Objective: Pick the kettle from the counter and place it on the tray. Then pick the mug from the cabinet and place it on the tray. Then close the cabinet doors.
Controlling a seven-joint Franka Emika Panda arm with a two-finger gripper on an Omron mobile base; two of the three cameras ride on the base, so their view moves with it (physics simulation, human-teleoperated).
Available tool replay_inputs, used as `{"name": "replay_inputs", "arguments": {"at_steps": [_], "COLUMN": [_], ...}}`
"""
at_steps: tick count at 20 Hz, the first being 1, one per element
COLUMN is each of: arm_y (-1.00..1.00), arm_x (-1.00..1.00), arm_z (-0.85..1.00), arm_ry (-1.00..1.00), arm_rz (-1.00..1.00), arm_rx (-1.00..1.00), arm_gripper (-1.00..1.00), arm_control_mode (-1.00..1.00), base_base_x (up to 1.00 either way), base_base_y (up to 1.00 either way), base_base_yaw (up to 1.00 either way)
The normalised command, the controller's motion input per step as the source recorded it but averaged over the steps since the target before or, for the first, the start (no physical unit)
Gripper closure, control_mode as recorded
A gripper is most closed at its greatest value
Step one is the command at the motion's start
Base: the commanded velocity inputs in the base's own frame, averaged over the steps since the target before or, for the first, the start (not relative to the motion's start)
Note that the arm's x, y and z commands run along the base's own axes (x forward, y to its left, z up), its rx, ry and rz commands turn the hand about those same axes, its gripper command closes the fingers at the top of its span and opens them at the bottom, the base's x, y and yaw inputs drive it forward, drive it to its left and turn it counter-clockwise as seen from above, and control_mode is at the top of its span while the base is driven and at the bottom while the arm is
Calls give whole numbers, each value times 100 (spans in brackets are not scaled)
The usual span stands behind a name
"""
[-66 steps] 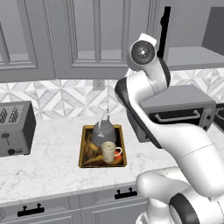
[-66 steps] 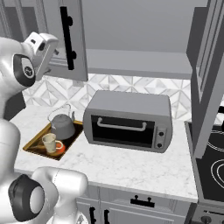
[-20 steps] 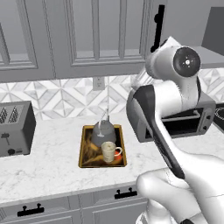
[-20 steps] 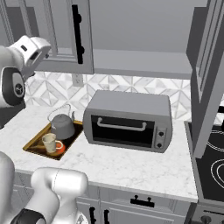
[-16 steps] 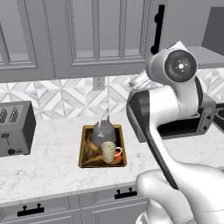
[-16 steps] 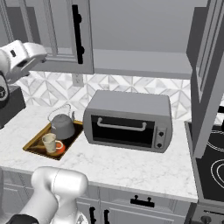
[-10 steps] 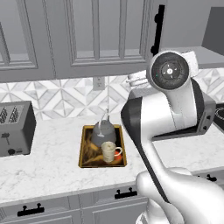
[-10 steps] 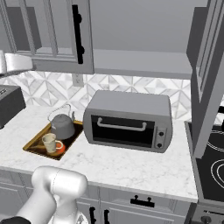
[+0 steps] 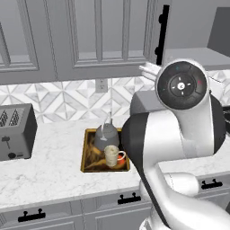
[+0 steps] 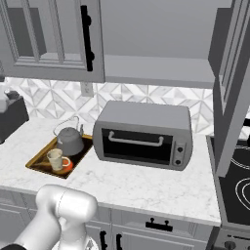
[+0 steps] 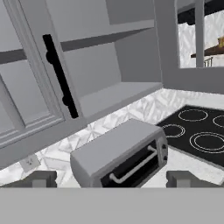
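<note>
The dark-grey kettle point(image 9: 107, 134) point(image 10: 70, 139) and the beige mug point(image 9: 112, 156) point(image 10: 55, 158) both stand on the yellow-rimmed tray point(image 9: 83, 157) point(image 10: 35, 159) on the marble counter point(image 9: 45, 175). In the hand view my gripper point(image 11: 111, 180) is open with nothing between its fingertips point(image 11: 41, 178). It hangs in the air facing the grey cabinet point(image 11: 113, 65). The left cabinet door point(image 11: 26, 87) point(image 10: 53, 39), with its black bar handle point(image 11: 59, 76), lies nearly flush. The right door point(image 10: 234, 83) point(image 11: 183, 43) stands swung out. The shelf inside holds nothing that I can see.
A large grey toaster oven point(image 10: 141, 134) point(image 11: 122, 157) sits under the cabinet, right of the tray. A black stove top point(image 10: 239, 180) point(image 11: 197, 135) lies at the far right. A grey toaster point(image 9: 15, 132) stands at the left. My arm's bulky elbow point(image 9: 179, 85) hides the right part of the counter in the left base view.
The left cabinet door swung further shut after the oldest frames and has since held still. Over the last second my arm shifted a little, still partly in the right base view.
</note>
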Motion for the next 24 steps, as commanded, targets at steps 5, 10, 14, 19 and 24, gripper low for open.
{"name": "replay_inputs", "arguments": {"at_steps": [5,10,14,19,24], "arm_y": [-9,-13,-31,-59,-84], "arm_x": [-57,-47,-38,-27,-3], "arm_z": [0,5,7,1,-2], "arm_ry": [-36,-27,-14,-14,-8], "arm_rz": [-32,-32,-30,-22,-8], "arm_rx": [47,40,40,34,19], "arm_gripper": [-100,-100,-100,-100,-100], "arm_control_mode": [-100,-100,-100,-100,-100], "base_base_x": [0,0,0,0,0], "base_base_y": [0,0,0,0,0], "base_base_yaw": [0,0,0,0,0]}}
